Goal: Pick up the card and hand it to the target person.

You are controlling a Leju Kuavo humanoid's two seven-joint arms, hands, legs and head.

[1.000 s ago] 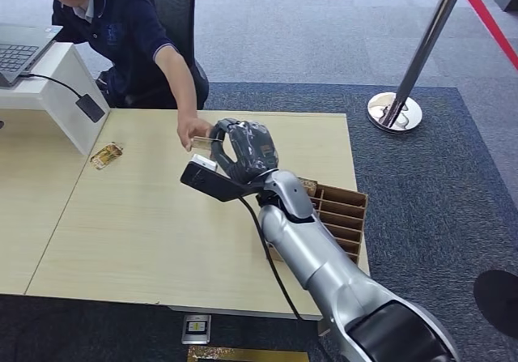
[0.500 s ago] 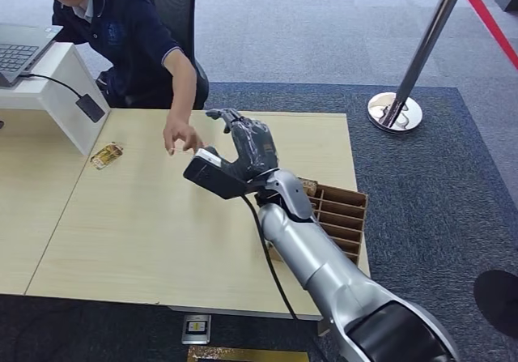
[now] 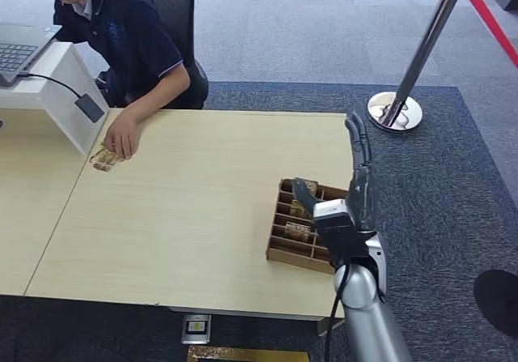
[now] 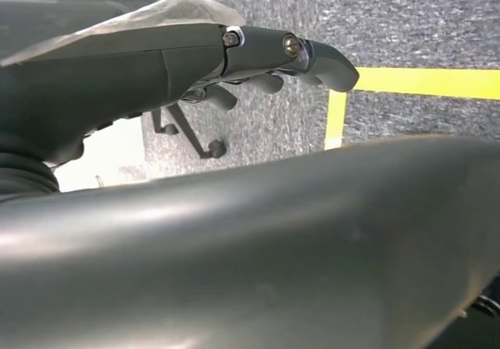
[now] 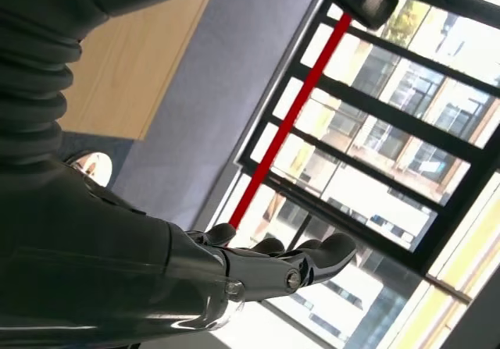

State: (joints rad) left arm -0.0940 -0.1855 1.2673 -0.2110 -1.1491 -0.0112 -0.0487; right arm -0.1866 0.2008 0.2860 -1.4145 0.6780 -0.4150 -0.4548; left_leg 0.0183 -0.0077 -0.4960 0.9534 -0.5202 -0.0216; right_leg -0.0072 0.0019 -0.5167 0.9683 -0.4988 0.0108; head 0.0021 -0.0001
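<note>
My right hand point(image 3: 360, 192) stands upright over the table's near right corner with its fingers straight and apart, holding nothing. In the right wrist view the right hand point(image 5: 266, 267) is stretched out and bare. The person's hand point(image 3: 122, 139) rests on the table at the far left, on a gold card point(image 3: 100, 161). More cards point(image 3: 299, 231) lie in the slots of a brown cardboard box point(image 3: 287, 253) just left of my right hand. My left hand point(image 4: 266, 52) hangs over grey carpet with its fingers extended and nothing in them.
The person sits behind the table's far left corner, beside a white stand point(image 3: 58, 78) with a laptop point(image 3: 19, 50). A chrome post base point(image 3: 394, 111) with red tape stands on the carpet at the far right. The light wooden table point(image 3: 195, 208) spans the middle.
My right arm has drawn back from the table's middle to its near right corner, hand now bare. The person has moved their hand onto the card at the far left.
</note>
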